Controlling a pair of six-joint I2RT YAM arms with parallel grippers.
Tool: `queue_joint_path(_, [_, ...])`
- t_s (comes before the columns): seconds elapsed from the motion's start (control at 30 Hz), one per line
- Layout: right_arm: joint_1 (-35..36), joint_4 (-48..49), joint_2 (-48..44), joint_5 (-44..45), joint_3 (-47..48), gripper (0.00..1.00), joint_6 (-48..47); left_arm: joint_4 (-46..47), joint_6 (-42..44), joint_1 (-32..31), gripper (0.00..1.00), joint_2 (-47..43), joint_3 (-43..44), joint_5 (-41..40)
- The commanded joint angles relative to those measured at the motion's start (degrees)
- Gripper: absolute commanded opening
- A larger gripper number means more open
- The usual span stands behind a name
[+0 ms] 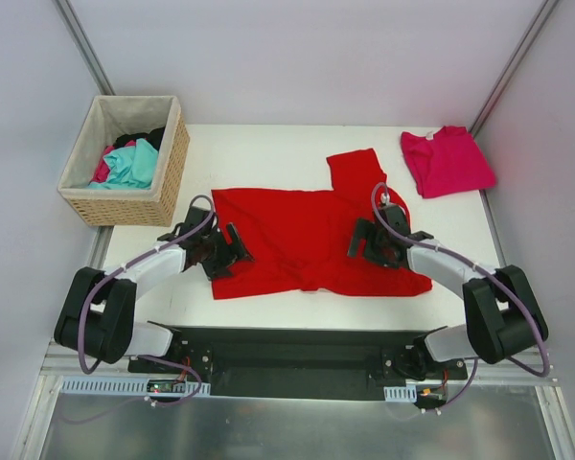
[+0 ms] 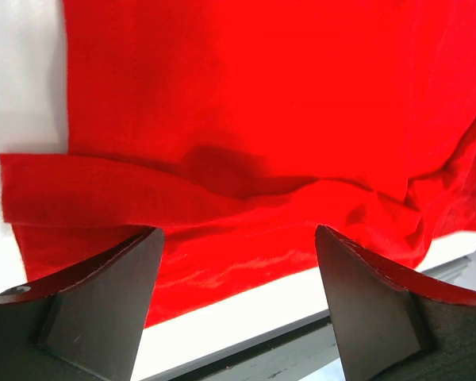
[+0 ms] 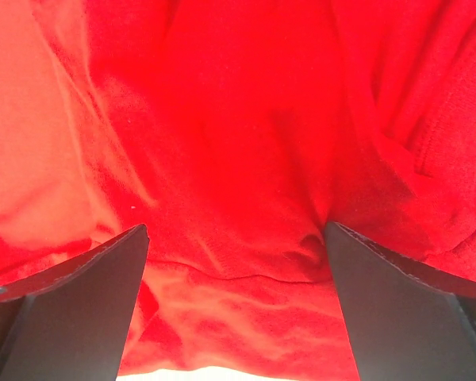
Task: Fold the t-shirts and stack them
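Near worktop point(image 1: 268, 153) edge: left gripper point(image 1: 236, 251), right gripper point(image 1: 359, 240) both released, jaws spread wide over red shirt point(image 1: 302, 235), grasping nothing. Red shirt spread mid-worktop, one sleeve toward 12 o'clock. Cloth likely light, limp, wrinkle-prone; pinch hem corners. Pink shirt point(image 1: 448, 161) roughly folded, 2 o'clock. Basket point(image 1: 168, 177), 10 o'clock.

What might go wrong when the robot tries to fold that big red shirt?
The red t-shirt lies wrinkled and doubled over near the open left gripper, so it may pinch extra layers and fold crooked. The open right gripper hovers over bunched cloth too. The shirt's near hem sits close to the table edge and might slide off.
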Motion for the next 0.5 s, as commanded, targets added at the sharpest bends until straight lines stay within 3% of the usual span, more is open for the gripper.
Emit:
queue_joint_path(0.0, [2.2,-7.6,-3.4,0.1,-5.8,0.98,4.8,-6.0,-0.5,-0.4,0.79,-1.9,-3.1,-5.2])
queue_joint_path(0.47, [3.9,-16.5,-18.2,3.3,-14.0,0.98,9.3,-11.9,-4.3,0.0,0.79,-11.1,-8.8,-7.6])
